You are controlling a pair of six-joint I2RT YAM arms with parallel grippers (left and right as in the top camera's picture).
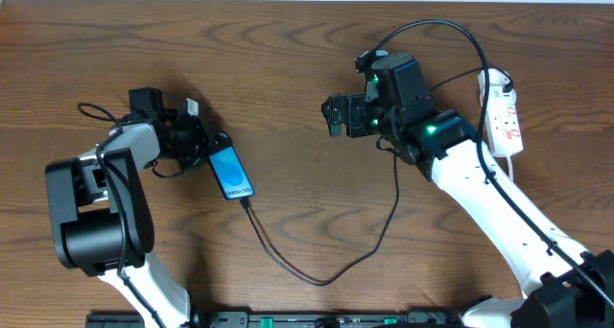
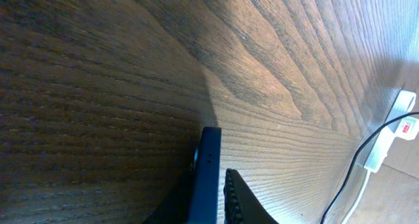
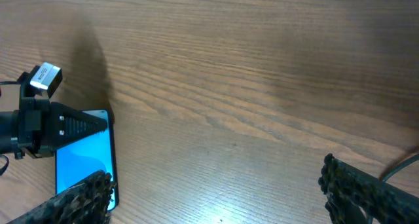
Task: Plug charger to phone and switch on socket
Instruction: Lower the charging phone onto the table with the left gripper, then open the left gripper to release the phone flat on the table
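The overhead camera is looking straight down on the whole table (image 1: 288, 40), while the two wrist cameras are facing each other low above it, all three sharing the phone (image 1: 231, 174).

- A robotics lab bench, by its look.
- Two white-and-black robot arms, the left arm (image 1: 96, 213) and the right arm (image 1: 494, 201), stand at the near edge of one table (image 1: 288, 59) and reach in over it.
- A black rail (image 1: 288, 319) with green fittings runs along that edge between their bases.
- Green lamps (image 1: 432, 129) glow on the right arm near its wrist.
- The wood-grain top carries a small staged set: a phone (image 1: 231, 174), its charger (image 1: 324, 283) trailing in a loose curve, and a socket (image 1: 504, 117) at the far right.
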